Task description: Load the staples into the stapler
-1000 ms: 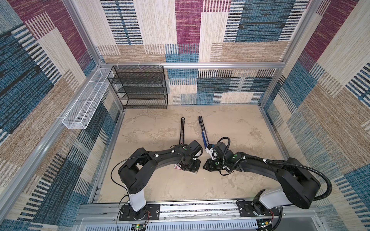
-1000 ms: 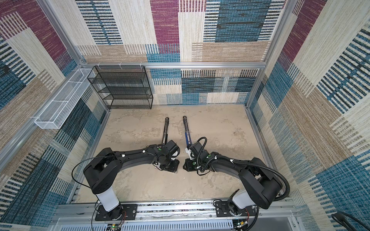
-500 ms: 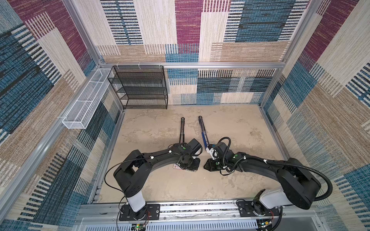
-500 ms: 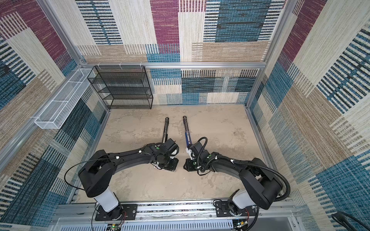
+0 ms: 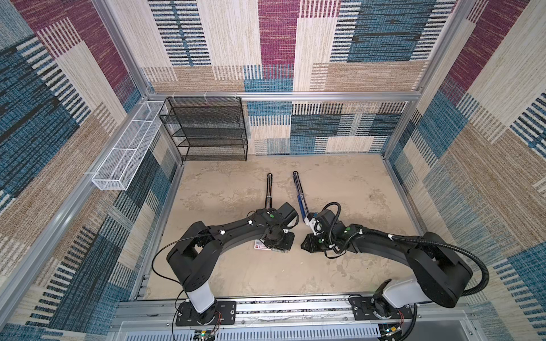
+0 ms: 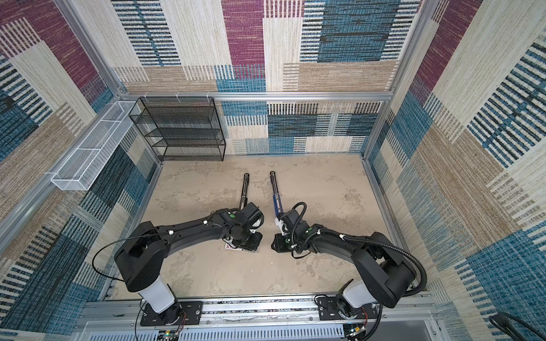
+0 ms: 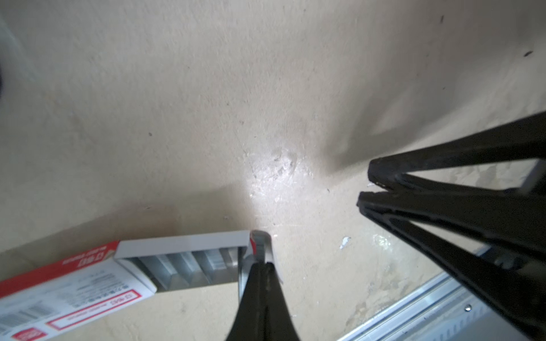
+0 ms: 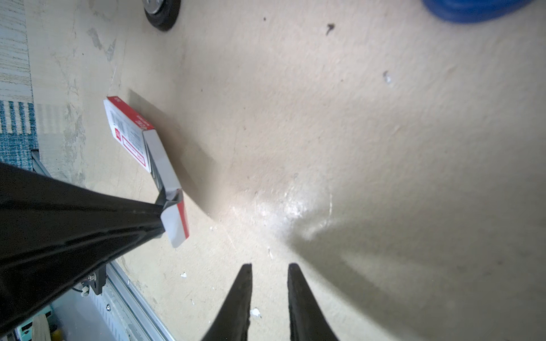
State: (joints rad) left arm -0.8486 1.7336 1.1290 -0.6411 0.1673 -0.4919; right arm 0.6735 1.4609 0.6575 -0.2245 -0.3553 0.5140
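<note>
The staples (image 7: 189, 267) are grey strips in a tray slid partly out of a white-and-red card box (image 7: 74, 292), also seen as the box (image 8: 130, 133). My left gripper (image 7: 261, 264) is shut on the tray's end flap; in the right wrist view the left gripper (image 8: 162, 206) pinches that flap. In both top views the box (image 5: 260, 246) (image 6: 229, 246) peeks from under the left wrist. My right gripper (image 8: 270, 265) stands slightly open and empty just right of it, also seen as the right gripper (image 7: 365, 186). Two separate staplers, a black one (image 5: 269, 189) and a blue one (image 5: 300, 195), lie behind both wrists.
A black mesh rack (image 5: 206, 130) stands at the back left. A white wire basket (image 5: 124, 153) hangs on the left wall. An aluminium rail (image 5: 266, 307) runs along the near edge. Small white scraps (image 8: 255, 313) lie on the beige tabletop.
The left arm's elbow has shifted a little. Both grippers stay about where they were, the left one still shut on the tray's flap.
</note>
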